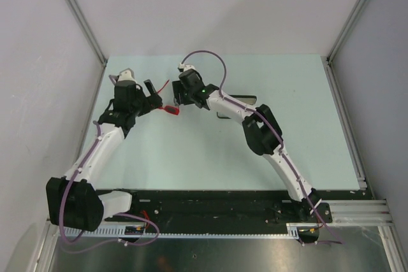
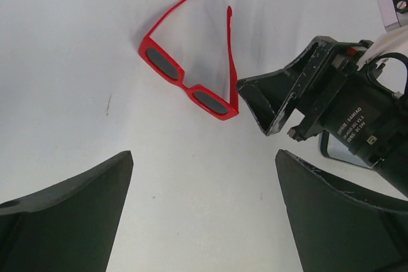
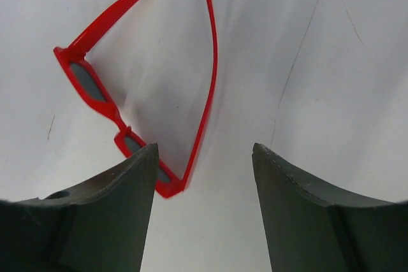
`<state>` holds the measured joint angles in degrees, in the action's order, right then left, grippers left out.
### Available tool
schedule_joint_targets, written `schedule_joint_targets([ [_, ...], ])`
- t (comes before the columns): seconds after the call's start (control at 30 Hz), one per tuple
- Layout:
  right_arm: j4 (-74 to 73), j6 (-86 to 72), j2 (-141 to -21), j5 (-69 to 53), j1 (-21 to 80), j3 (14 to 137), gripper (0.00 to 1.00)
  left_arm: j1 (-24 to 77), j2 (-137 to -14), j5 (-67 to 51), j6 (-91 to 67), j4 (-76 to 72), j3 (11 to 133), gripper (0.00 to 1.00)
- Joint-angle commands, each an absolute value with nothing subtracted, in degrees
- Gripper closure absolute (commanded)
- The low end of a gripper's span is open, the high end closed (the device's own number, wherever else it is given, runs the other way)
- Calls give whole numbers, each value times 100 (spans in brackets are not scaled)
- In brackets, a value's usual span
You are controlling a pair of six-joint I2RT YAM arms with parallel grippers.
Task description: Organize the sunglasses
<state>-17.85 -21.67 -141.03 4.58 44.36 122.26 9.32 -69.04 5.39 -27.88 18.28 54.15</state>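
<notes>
Left end effector (image 2: 203,211) and right end effector (image 3: 203,208) gape empty; pinch one sunglasses (image 3: 88,83) arm gently, fold inward.

The top camera looked steeply down from above and behind the arm bases (image 1: 73,205), far enough back to take in the whole tabletop (image 1: 210,157). The left wrist camera sat low over the tabletop, facing out past the left fingers (image 2: 70,214). The right wrist camera sat closer still, looking between the right fingers (image 3: 95,221). All three views shared the sunglasses (image 1: 169,110). The left wrist view also caught the right fingers.
</notes>
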Motion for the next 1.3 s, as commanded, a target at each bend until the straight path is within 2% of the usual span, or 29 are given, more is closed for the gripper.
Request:
schedule_joint_targets([
  [0.0,-2294,-2338,-14536,554,4421,12998,36,774,-6654,536,-2611,1854,5326,0],
  [0.53,-2259,-1723,-14968,352,4447,13306,51,413,-6811,106,-2514,1872,5423,0],
  [0.63,-2320,-1618,-15055,360,4500,13403,64,396,-6864,62,-2505,1872,5432,0],
  [0.67,-2355,-1591,-15082,378,4509,13447,72,396,-6882,62,-2505,1872,5440,0],
  [0.83,-2610,-1459,-15196,527,4509,13685,85,387,-6917,53,-2531,1872,5476,0],
  [0.9,-2637,-1389,-15170,597,4517,13685,100,369,-6900,53,-2549,1881,5493,0],
  [1.13,-2295,-1090,-14407,826,4298,13044,100,246,-6829,-421,-2584,1969,5747,0],
  [1.27,-1707,-765,-13223,861,4070,12201,100,202,-6785,-1080,-2601,2039,6038,0],
])
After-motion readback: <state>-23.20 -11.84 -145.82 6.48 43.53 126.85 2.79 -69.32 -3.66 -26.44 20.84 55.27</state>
